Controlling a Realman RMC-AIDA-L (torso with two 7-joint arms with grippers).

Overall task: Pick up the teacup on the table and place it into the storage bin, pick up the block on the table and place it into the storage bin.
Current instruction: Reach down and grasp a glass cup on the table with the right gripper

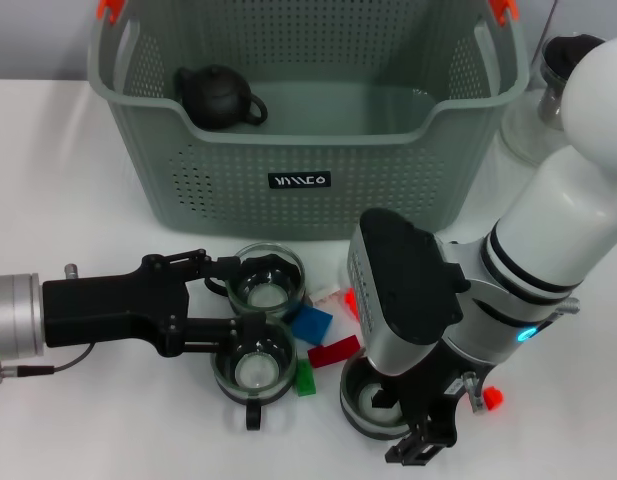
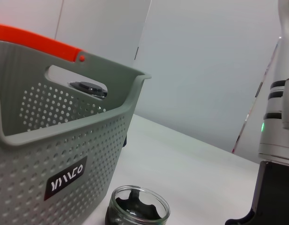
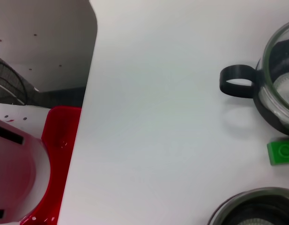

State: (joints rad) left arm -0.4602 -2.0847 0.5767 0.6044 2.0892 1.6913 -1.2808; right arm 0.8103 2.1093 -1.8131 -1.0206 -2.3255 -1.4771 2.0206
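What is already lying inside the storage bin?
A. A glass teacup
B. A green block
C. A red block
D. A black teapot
D. In the head view a black teapot sits inside the storage bin, near its left wall, while the glass teacups and the coloured blocks are all on the table in front of it.

Only one marking visible: a small black label [image 1: 299, 181] with white stylised characters, fixed to the front wall of the storage bin [image 1: 188, 150], about mid-width and below the dip in its rim. Head view: the characters resemble slanted strokes followed by rounded letters; no certain reading. Left wrist view: same label [image 2: 65, 178] seen obliquely, still illegible as a word. No numbers or other signs legible anywhere.
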